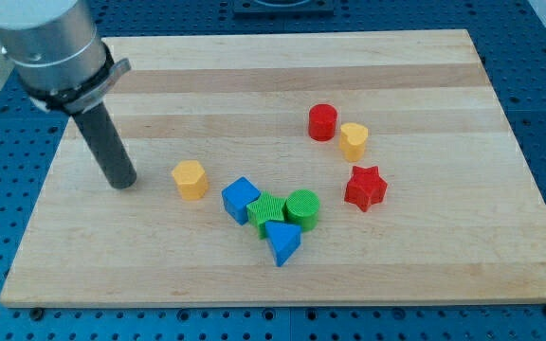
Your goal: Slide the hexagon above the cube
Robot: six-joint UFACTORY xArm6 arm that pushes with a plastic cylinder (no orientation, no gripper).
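Here, the yellow hexagon (190, 178) sits left of centre on the wooden table (425, 275), just beside the blue cube (241, 199). My tip (121, 184), jawless, stands left of it. Light, rigid, probably slick; push its lower-left face.

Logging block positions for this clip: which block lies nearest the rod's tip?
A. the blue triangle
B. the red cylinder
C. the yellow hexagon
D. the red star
C. My tip stands at the view's left, and the yellow hexagon is the closest block, just to its right with bare board between them; the blue cube lies further right.
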